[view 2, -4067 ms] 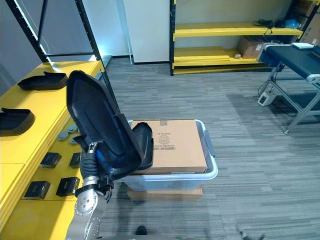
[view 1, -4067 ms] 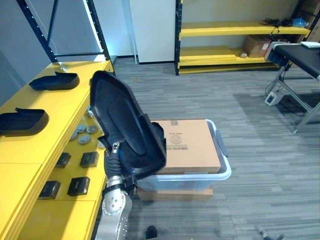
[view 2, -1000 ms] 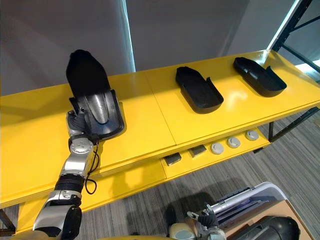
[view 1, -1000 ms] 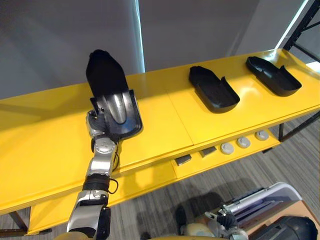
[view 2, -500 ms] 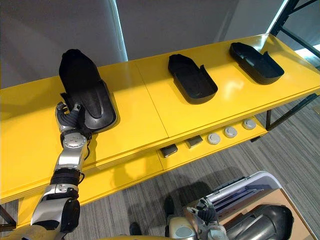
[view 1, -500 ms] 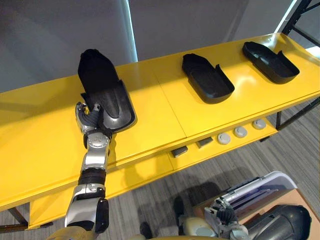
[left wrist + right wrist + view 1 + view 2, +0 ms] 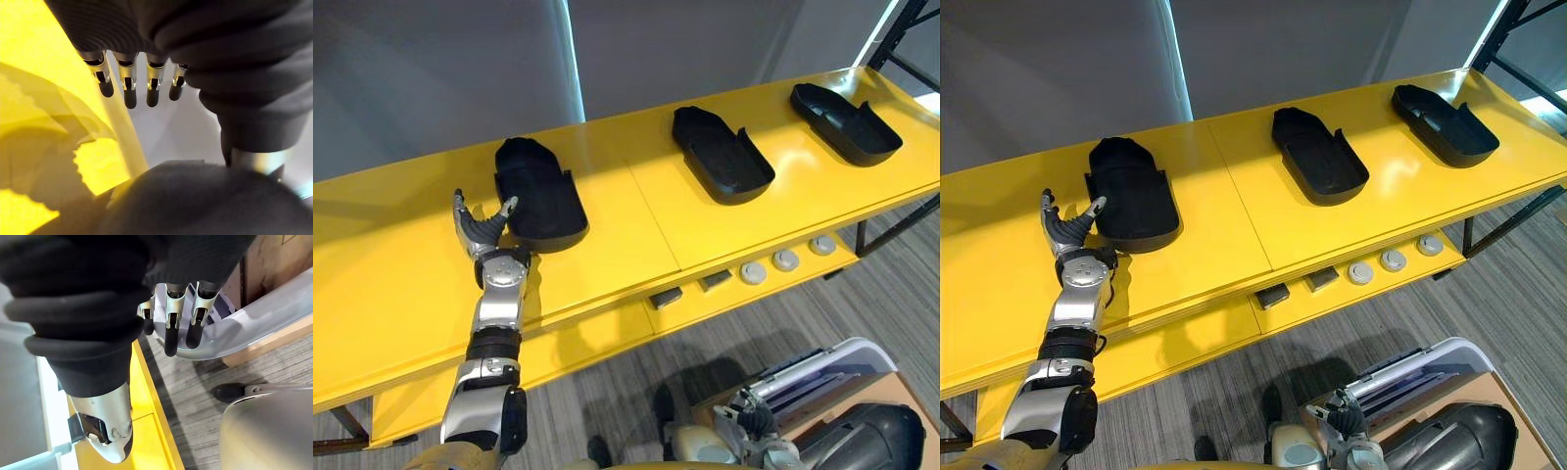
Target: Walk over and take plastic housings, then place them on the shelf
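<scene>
the left hand (image 7: 481,231) is spread wide, holding nothing, left of centre in the frame, just beside a black plastic housing (image 7: 538,196). the housing lies flat on the yellow shelf (image 7: 626,245), in a row with two other housings (image 7: 722,157), so it seems delivered. the right hand (image 7: 171,328) hangs with loose, straight fingers at the lower right.

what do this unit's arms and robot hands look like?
Silver-grey left arm with black bands. The left robot hand and right robot hand have silver fingers with dark tips, and a dark ribbed cover over palm and thumb base.
</scene>
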You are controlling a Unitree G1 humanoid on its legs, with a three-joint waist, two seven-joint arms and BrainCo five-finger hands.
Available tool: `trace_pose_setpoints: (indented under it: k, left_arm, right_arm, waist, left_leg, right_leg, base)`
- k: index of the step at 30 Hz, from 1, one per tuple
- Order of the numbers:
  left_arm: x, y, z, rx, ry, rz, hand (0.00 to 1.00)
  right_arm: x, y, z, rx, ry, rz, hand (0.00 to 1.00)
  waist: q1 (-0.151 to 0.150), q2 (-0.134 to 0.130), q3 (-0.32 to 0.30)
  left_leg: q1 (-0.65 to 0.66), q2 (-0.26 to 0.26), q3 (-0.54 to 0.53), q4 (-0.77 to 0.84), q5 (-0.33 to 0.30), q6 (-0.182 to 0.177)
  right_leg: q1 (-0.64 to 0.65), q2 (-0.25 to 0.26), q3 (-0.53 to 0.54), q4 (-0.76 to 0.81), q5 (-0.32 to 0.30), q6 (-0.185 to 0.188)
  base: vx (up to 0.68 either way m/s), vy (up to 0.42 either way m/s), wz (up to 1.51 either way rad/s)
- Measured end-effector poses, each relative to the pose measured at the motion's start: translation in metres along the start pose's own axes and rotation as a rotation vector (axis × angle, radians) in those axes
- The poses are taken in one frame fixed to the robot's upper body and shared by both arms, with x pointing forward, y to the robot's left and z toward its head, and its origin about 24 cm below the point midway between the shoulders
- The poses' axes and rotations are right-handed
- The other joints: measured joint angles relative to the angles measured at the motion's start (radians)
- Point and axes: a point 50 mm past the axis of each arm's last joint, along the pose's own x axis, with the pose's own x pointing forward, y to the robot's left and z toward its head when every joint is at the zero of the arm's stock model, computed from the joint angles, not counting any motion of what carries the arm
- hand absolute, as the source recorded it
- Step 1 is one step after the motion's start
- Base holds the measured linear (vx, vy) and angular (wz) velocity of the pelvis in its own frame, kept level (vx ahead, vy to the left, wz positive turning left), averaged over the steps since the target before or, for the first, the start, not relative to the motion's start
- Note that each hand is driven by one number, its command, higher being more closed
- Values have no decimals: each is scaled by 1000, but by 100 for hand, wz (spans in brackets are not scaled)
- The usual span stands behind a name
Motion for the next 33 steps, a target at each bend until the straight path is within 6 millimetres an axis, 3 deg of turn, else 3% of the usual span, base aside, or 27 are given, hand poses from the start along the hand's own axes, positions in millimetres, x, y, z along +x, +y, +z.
trace_pose_setpoints:
  k: [6,9,10,14,20,25,33]
  left_arm:
    - [-15,-1,11,-79,-50,4,0]
    - [-40,-4,26,-158,-136,-23,0]
    - [-51,-6,30,-177,-170,-45,100]
    - [-87,-10,33,-169,-269,-148,100]
    - [-126,-15,7,50,-330,-330,100]
    - [-137,-23,-2,90,-321,-430,100]
    - [-146,-38,-33,198,-235,-539,100]
  right_arm:
    - [0,0,0,0,0,0,0]
    - [0,0,-1,0,7,-2,0]
    - [0,-1,-2,1,8,-3,0]
    - [0,-2,-5,13,17,-9,0]
    - [0,-8,-7,9,29,-20,0]
    - [0,-9,-8,4,32,-22,0]
    - [2,-7,-7,-1,36,-18,0]
  waist:
    - [0,1,0]
    - [3,2,-1]
    - [3,3,-1]
    - [6,7,-1]
    - [7,35,-6]
    - [27,40,-9]
    - [27,39,-13]
  left_leg:
    - [1,0,-2,-4,1,1]
    - [1,-2,-9,-5,0,1]
    - [1,-4,-11,-5,0,1]
    - [1,-5,-18,-5,0,1]
    - [3,-1,-22,-5,-4,-3]
    - [-1,3,-25,-11,-4,-4]
    - [5,3,-26,-31,2,-12]
  right_leg:
    - [1,0,-2,0,0,0]
    - [1,-1,-2,-1,0,0]
    - [1,-2,-2,-1,0,0]
    - [4,-3,-4,-2,-1,1]
    - [24,-3,-19,-8,-11,14]
    - [19,2,-21,-10,-15,13]
    - [16,4,-24,-9,-16,14]
  base:
    - [0,0,0]
    - [0,0,0]
    - [0,0,0]
    - [0,1,2]
    - [-30,18,6]
    - [-15,-1,1]
    - [12,13,0]
